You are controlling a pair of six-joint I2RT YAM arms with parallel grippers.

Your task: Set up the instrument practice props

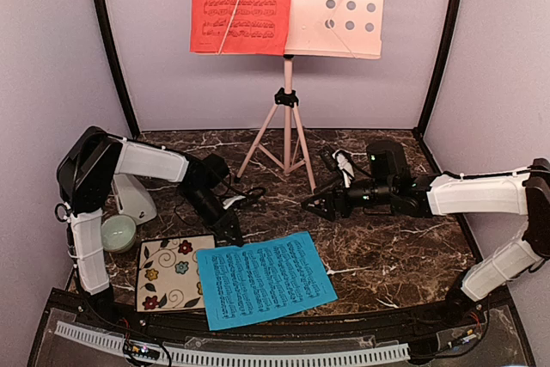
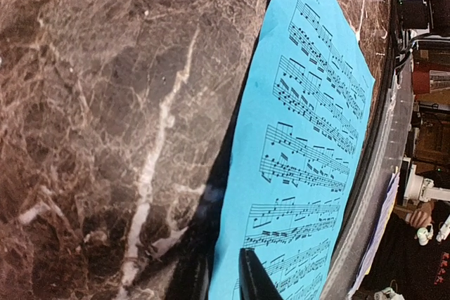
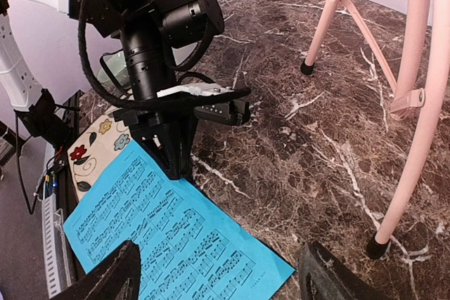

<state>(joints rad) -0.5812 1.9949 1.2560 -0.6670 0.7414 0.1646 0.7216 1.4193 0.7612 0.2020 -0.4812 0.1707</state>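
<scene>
left wrist view: left hand [image 2: 223, 268] straddles edge of blue sheet [image 2: 302, 138].

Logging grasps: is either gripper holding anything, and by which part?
The left gripper straddles the far edge of the blue printed music sheet; whether it is clamped cannot be told. The right gripper is open, empty.

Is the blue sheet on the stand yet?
No. The blue sheet lies spread on the table; the music stand holds only the red sheet.
</scene>
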